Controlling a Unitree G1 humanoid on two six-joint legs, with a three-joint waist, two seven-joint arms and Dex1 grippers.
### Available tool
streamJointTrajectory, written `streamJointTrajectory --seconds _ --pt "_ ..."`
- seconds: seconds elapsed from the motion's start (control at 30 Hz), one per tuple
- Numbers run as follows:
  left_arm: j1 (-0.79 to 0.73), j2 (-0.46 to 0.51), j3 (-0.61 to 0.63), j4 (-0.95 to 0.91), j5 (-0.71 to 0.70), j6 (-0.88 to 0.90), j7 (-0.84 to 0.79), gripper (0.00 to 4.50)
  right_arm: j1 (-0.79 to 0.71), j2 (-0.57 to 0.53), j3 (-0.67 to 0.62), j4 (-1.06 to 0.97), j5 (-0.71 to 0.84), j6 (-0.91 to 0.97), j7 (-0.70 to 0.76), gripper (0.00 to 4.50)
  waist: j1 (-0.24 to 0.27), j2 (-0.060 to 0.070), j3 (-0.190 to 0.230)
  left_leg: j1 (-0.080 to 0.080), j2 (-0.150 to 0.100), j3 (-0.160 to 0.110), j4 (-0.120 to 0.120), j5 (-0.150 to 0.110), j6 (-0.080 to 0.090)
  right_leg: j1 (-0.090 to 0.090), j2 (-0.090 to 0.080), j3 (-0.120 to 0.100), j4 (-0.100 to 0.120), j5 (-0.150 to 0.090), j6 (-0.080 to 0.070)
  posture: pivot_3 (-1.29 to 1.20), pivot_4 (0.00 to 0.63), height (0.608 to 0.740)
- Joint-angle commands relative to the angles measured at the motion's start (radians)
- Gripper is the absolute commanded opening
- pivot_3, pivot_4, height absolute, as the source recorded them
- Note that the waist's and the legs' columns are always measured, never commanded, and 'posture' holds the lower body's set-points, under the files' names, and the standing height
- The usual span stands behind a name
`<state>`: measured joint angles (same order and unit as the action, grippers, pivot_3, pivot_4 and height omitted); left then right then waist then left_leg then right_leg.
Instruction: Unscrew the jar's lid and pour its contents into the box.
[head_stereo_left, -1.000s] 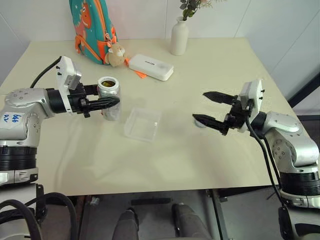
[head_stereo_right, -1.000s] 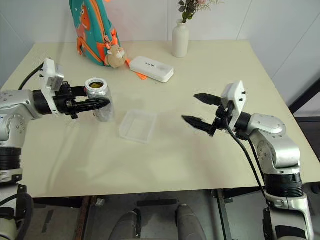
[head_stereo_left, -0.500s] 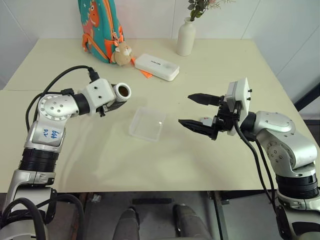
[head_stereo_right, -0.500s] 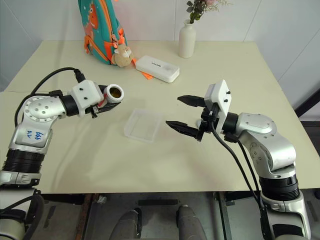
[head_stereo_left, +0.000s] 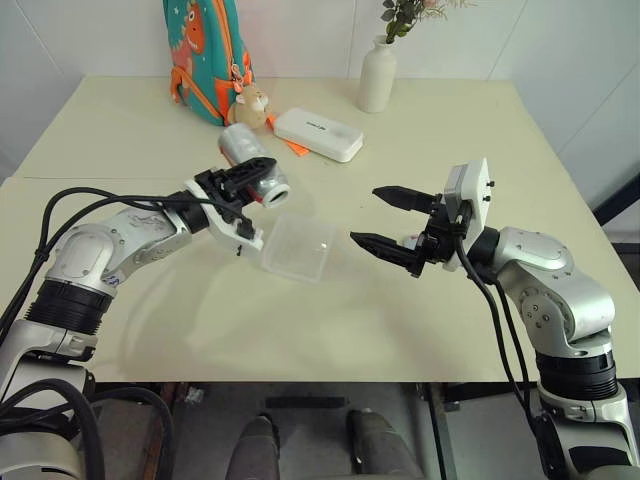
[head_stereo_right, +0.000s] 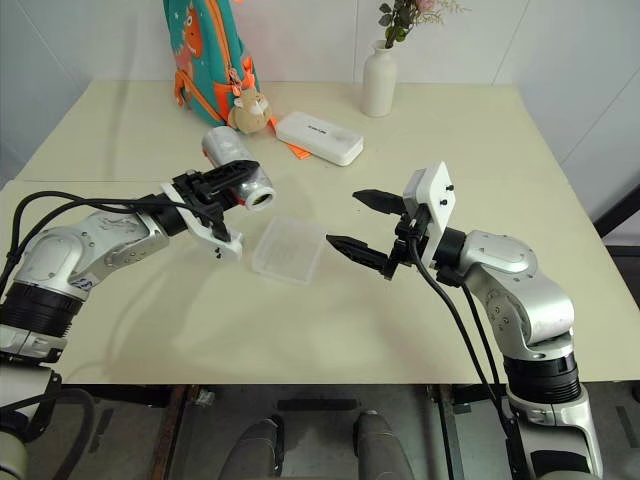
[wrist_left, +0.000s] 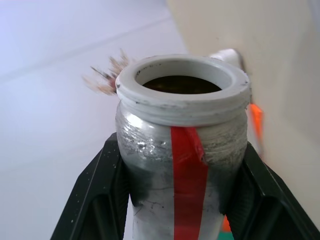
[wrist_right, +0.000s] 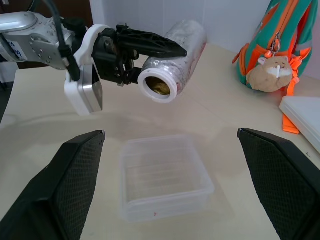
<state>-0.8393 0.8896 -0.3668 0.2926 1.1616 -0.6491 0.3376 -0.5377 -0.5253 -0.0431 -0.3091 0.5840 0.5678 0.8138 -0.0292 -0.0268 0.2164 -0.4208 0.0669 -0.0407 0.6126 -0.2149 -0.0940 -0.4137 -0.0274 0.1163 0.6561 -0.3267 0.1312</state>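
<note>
The lid is already off: the jar is clamped in the closed left end effector and tipped on its side above the table, mouth just short of the box. The contents are seen inside; the box looks empty, so pouring remains. The right end effector is spread wide, empty.

Both arms are built of rounded silvery-grey metal shells with black ribbed rings at the joints. The left hand has two slim black fingers with a latticed look, fixed to a white plastic block. The right hand has two pointed black fingers in front of a white square housing dotted with small dark screws. Black cables loop along each arm. The left upper arm carries a white label with blue handwriting.
</note>
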Motion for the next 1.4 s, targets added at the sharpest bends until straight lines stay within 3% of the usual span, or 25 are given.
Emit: streamJointTrajectory --seconds 0.03,0.27,0.67,0.83,0.9,1.03,1.1,1.23,1.4 --pt "-0.056 0.032 -0.059 0.012 0.188 0.052 0.206 2.06 0.006 0.009 -0.012 -0.044 0.016 -0.007 -0.020 4.47 0.002 0.000 0.000 0.000 0.000 0.000 0.000 0.000 0.000 0.000 0.000 0.000 0.000 0.000 0.000 0.00 0.150 0.740" --pt "-0.129 0.019 -0.139 0.086 0.326 0.150 0.380 2.06 0.028 -0.015 -0.018 -0.061 -0.006 -0.037 -0.014 4.47 0.003 0.000 0.000 0.000 0.000 0.000 0.000 0.000 0.000 0.000 0.000 0.000 0.001 0.000 0.000 0.00 0.150 0.740" --pt "-0.116 0.064 -0.101 0.093 0.183 0.112 0.301 2.06 0.074 -0.066 -0.027 -0.087 -0.004 -0.049 0.021 4.47 0.002 0.000 0.000 0.000 0.000 0.000 0.000 0.000 0.000 0.000 0.000 0.000 0.002 0.000 0.000 0.00 0.150 0.740" --pt "-0.098 0.050 0.039 0.205 -0.176 0.059 0.077 2.06 0.074 -0.081 -0.024 -0.072 -0.012 -0.063 0.039 4.47 0.002 0.000 0.000 0.001 0.000 0.000 0.000 0.000 0.000 0.000 0.000 0.000 0.003 0.000 0.000 0.00 0.150 0.740" --pt "-0.075 0.022 0.110 0.254 -0.392 0.048 -0.084 2.06 0.073 -0.087 -0.018 -0.059 -0.024 -0.078 0.049 4.47 0.002 0.000 0.000 0.001 0.000 0.000 0.000 0.000 0.000 0.000 0.000 0.000 0.003 0.000 0.000 0.00 0.150 0.740" --pt "-0.033 -0.125 0.337 0.307 -0.910 0.359 -0.521 2.06 0.075 -0.092 -0.012 -0.039 -0.037 -0.100 0.071 4.47 0.002 0.000 -0.001 0.001 0.000 0.000 0.001 0.001 0.000 0.000 0.000 -0.001 0.004 0.000 0.000 0.00 0.150 0.740" --pt "-0.049 -0.175 0.454 0.338 -1.065 0.538 -0.592 2.06 0.077 -0.097 -0.004 -0.029 -0.049 -0.114 0.086 4.47 0.001 0.000 -0.001 0.001 0.000 0.000 0.001 0.002 0.001 0.000 0.000 -0.001 0.005 0.000 0.000 0.00 0.150 0.740" --pt "-0.061 -0.216 0.602 0.375 -1.238 0.726 -0.635 2.06 0.078 -0.097 0.005 -0.014 -0.067 -0.133 0.100 4.47 -0.007 0.000 -0.001 0.001 0.000 -0.001 0.002 0.002 0.001 0.000 0.000 -0.001 0.005 0.000 0.000 0.00 0.150 0.740" --pt "-0.044 -0.262 0.755 0.418 -1.424 0.805 -0.696 2.06 0.073 -0.085 0.011 0.009 -0.084 -0.149 0.103 4.47 -0.004 0.000 -0.001 0.001 0.000 -0.002 0.002 0.002 0.001 0.001 0.000 -0.002 0.006 0.000 0.000 0.00 0.150 0.740"
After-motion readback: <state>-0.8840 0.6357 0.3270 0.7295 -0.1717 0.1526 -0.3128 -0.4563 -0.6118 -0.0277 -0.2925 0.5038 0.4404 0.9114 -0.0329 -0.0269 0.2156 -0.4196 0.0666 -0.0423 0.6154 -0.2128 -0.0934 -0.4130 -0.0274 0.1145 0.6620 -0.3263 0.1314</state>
